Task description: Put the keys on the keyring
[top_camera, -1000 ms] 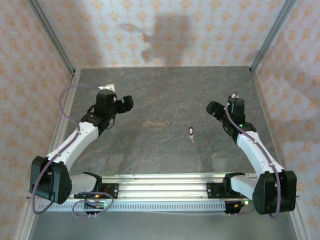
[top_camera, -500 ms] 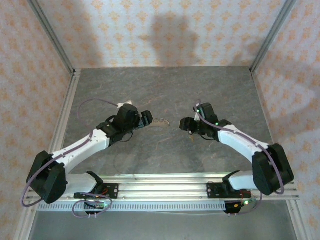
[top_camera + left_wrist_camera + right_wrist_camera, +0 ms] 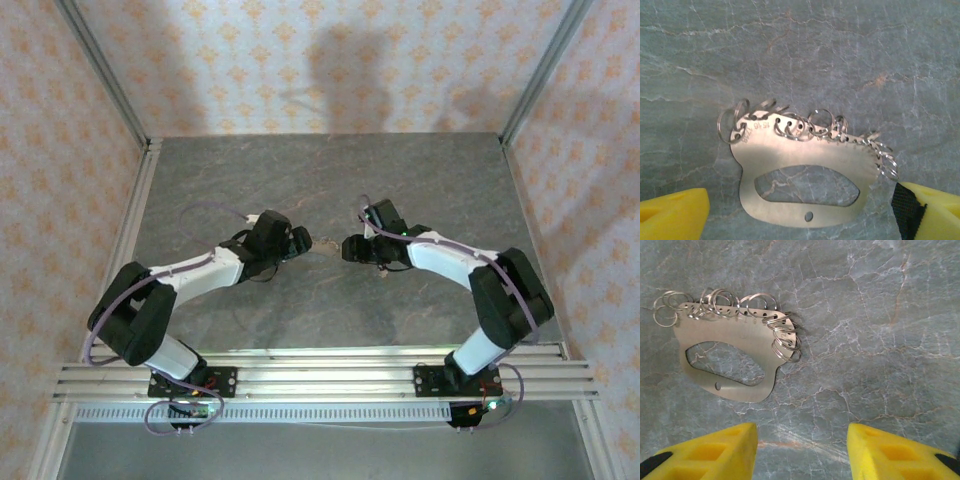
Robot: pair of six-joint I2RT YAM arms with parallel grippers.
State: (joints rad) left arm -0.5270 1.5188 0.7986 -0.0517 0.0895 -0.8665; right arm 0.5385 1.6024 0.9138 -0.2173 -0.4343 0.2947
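Hovering mid-frame over the keyring (image 3: 790, 150) with left pincer (image 3: 801, 210) and right pincer (image 3: 802, 440) released, empty; key unthreaded, everything left.

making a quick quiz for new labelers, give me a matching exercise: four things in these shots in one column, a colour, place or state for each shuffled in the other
1 keyring
2 small rings
3 left hand
4 table

a grey, marbled
b yellow fingers, open
c flat silvery plate with an oval cut-out
d threaded along the plate's holed edge

Pairs: 1-c, 2-d, 3-b, 4-a
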